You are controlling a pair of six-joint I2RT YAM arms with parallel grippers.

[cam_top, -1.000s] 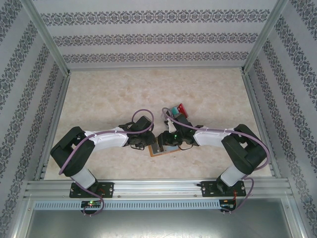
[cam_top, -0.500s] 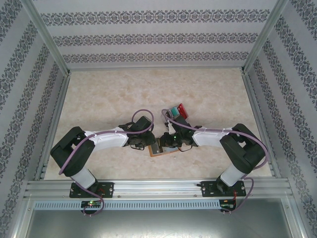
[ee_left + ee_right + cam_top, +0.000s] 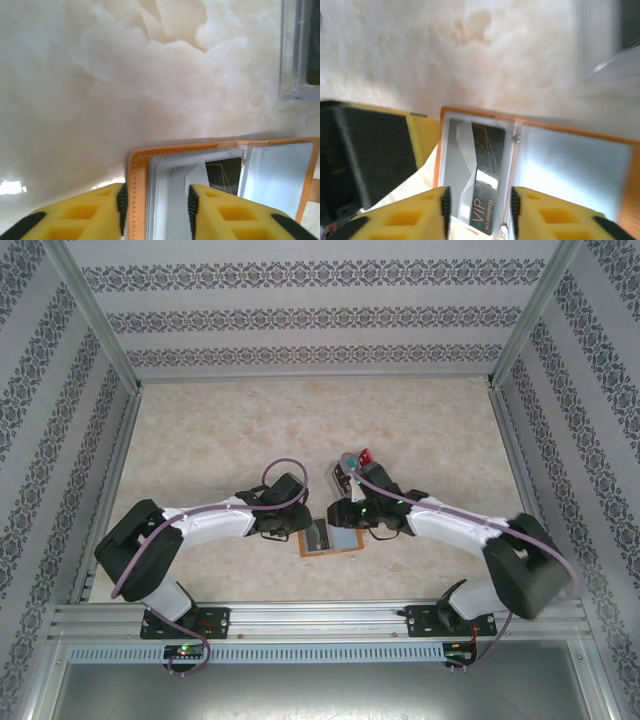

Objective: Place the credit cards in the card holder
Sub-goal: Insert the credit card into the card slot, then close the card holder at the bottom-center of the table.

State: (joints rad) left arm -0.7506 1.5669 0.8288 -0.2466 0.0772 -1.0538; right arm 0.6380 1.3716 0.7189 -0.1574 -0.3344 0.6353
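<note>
1. Card holder (image 3: 335,540): one, orange-tan with grey inner pockets. It lies spread open and flat on the table (image 3: 220,430), close to the near edge and about midway along it, between the two arms.
2. Stowed black card (image 3: 482,165): one, marked VIP. It sits in the left-hand pocket of the card holder, apparently well seated, though how deep cannot be told.
3. Other cards (image 3: 357,460): in a clear plastic box on the table just beyond the card holder, toward the table's middle and apart from it. A red, a teal-green and a black face can be counted; any further card under the right arm cannot.
4. Left gripper (image 3: 156,200): one. Its jaws stand apart over the left panel of the card holder, the orange border just inside the left finger. Nothing is pinched between the pads; contact with the leather cannot be told.
5. Right gripper (image 3: 480,205): one. Its jaws stand apart above the black card, holding nothing.
6. Progress, as judged: one card counts as stowed and at least three are left to fetch, so the task is well short of done. The next fetch probably falls to the right arm, nearer the box, while the left steadies the card holder.
</note>
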